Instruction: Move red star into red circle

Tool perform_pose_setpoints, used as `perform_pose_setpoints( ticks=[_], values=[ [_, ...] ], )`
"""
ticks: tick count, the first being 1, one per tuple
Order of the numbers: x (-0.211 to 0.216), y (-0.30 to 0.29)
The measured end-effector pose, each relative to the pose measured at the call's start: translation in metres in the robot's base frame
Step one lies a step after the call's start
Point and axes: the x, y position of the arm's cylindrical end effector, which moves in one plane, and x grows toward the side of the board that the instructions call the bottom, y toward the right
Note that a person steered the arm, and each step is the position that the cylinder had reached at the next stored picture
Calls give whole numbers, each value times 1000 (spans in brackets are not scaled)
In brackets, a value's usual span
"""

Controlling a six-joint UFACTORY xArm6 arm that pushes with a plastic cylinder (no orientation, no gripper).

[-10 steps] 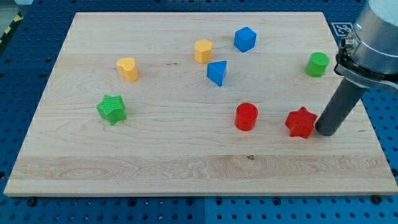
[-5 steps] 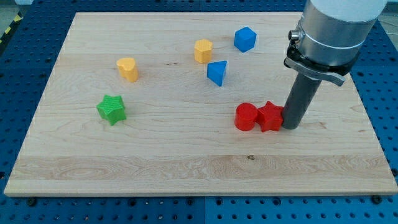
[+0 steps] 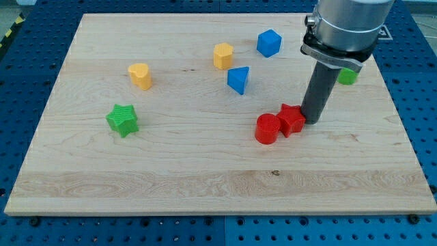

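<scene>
The red star point(image 3: 291, 119) lies right of the board's middle, pressed against the right side of the red circle point(image 3: 268, 128). The two touch. My tip point(image 3: 313, 121) stands on the board at the star's right edge, touching it. The dark rod rises from there to the grey arm at the view's top right.
A blue triangle point(image 3: 238, 80), a yellow block point(image 3: 222, 55) and a blue block point(image 3: 269, 43) lie above the red pair. A green block point(image 3: 349, 76) is partly hidden behind the rod. A yellow heart point(image 3: 141, 75) and green star point(image 3: 122, 120) are at the left. The wooden board point(image 3: 205, 184) has blue pegboard around it.
My tip has moved left and pushed the red star left into the red circle. The circle has shifted slightly left and down. The arm now covers the upper part of the green block.
</scene>
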Motion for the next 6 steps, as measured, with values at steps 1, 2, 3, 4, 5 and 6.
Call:
perform_pose_setpoints(
  ticks=[1,2,3,4,5,6],
  values=[
    [-3,0],
    [-10,-2],
    [-17,-4],
    [-19,-4],
    [-23,-8],
    [-35,-9]
  ],
)
